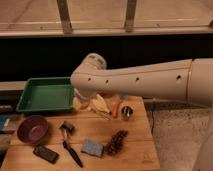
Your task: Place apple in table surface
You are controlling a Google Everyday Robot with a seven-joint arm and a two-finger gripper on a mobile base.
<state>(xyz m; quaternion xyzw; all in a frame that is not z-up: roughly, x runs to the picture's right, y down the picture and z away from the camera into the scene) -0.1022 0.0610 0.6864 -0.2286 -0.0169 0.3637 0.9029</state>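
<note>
- Camera view: my gripper [94,104] hangs low under my arm, over the back edge of the table surface [137,150], just beside the green tray [30,95].
- Honestly can't tell if it's open or closed.
- The apple [81,105] sits right at the gripper, with the carrot [116,107] near it.

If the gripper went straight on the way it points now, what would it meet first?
Probably the table surface. The gripper points down, between the green tray and the carrot, and bare wood seems to lie under it, though depth is unclear.
</note>
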